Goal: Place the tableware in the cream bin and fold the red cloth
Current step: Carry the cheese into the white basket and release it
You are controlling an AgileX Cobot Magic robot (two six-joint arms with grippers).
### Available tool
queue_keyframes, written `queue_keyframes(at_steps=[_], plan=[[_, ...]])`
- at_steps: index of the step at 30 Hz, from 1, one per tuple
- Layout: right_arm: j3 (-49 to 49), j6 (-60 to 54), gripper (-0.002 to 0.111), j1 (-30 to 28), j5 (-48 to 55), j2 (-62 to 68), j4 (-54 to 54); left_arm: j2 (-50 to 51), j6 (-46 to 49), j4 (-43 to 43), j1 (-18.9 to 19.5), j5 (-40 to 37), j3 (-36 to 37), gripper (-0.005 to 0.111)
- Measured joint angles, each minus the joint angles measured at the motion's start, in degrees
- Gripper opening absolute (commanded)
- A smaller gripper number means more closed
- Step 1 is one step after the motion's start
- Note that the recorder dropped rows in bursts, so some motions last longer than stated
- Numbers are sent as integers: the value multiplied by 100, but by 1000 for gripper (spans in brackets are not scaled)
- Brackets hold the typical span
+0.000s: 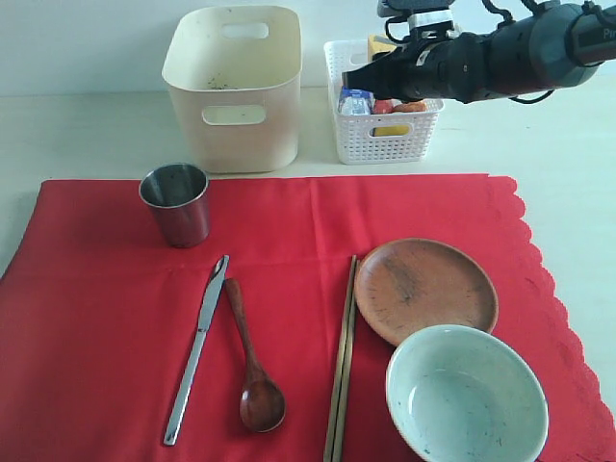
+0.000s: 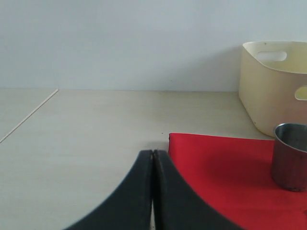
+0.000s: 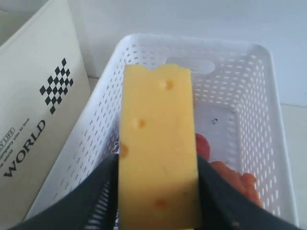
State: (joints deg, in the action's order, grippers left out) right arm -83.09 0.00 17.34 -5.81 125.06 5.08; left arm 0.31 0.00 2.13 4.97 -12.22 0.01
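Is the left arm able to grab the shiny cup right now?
Probably yes: nothing stands between the left tool and the cup, but its jaws are shut and must open first.

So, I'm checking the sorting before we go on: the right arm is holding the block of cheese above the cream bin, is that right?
Not quite. The right arm's jaws do hold the block of cheese, but above the white basket, not the cream bin, which stands beside it. The right wrist view shows this.
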Motion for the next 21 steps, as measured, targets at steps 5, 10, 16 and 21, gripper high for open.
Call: queue_keyframes(at_steps=[5,10,16,21], plan=[[0,0,0,0,-11,0,12,0,0,0,0,0,0,0],[0,0,0,0,-11,0,12,0,0,0,0,0,0,0],[0,0,0,0,-11,0,12,0,0,0,0,0,0,0],[0,0,17,0,-11,0,12,0,0,0,0,0,0,0]])
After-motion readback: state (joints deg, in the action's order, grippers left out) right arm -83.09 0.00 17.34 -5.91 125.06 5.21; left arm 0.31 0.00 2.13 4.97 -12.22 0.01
